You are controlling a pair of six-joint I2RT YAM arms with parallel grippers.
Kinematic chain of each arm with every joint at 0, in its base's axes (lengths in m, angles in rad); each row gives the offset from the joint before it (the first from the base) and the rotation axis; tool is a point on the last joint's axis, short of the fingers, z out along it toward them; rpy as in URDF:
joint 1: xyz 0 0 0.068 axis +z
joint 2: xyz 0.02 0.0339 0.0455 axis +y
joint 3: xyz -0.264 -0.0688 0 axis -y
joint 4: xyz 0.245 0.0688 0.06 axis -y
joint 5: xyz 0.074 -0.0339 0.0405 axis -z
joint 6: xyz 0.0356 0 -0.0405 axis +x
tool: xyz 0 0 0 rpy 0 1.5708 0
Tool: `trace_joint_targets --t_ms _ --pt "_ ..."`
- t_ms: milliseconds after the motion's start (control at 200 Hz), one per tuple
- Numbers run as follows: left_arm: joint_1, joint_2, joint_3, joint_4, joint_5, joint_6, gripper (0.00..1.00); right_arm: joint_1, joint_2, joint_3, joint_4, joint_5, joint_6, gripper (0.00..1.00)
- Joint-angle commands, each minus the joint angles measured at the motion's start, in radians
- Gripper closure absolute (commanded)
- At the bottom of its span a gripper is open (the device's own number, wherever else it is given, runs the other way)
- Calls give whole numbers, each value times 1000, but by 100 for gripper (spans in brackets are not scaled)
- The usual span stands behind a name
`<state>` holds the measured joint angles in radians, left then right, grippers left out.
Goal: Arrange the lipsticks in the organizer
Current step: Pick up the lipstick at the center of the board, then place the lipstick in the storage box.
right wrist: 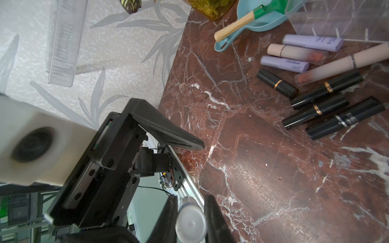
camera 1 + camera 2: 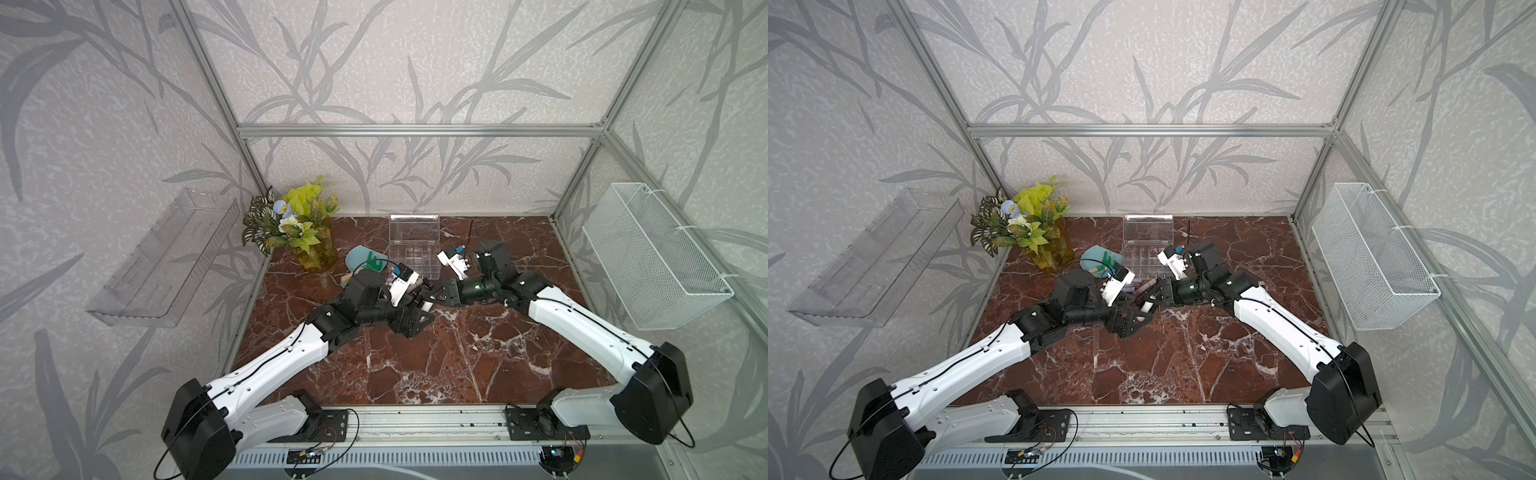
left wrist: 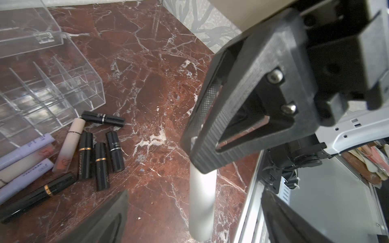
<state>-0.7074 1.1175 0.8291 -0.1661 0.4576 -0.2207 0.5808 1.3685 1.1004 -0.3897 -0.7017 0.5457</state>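
Lipsticks (image 3: 85, 155) beside organizer (image 3: 92, 84) edge (lid (image 3: 31, 25) up)

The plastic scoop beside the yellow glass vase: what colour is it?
Light blue; the plastic scoop shows best in the right wrist view.

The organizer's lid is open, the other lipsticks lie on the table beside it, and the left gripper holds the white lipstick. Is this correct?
No: the right gripper holds the white lipstick, as the right wrist view shows; the left gripper is open. The lid of the organizer is open, and the other lipsticks lie on the table beside it.
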Motion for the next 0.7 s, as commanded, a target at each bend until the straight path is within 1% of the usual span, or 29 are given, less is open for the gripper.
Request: trace_joint_targets --t_ms 0,145,310,485,600,620,695 --pt "-3 -31 13 -17 -138 -4 0 -4 31 76 -88 156 -97 85" --pt "-3 -52 7 -12 -254 -18 0 -27 98 176 -161 374 -182 84" --pt "-3 -64 -15 0 -345 -31 0 -56 174 250 -106 582 -241 84" --pt "-2 -48 -35 7 -390 -35 0 -71 274 286 35 729 -299 83" --pt "-2 -35 -52 31 -393 -42 0 -76 329 296 150 779 -334 82" --pt "-2 -33 -54 33 -393 -45 0 -76 365 304 163 787 -341 82" --pt "-3 -23 -68 45 -393 -54 0 -75 418 331 199 811 -363 82"
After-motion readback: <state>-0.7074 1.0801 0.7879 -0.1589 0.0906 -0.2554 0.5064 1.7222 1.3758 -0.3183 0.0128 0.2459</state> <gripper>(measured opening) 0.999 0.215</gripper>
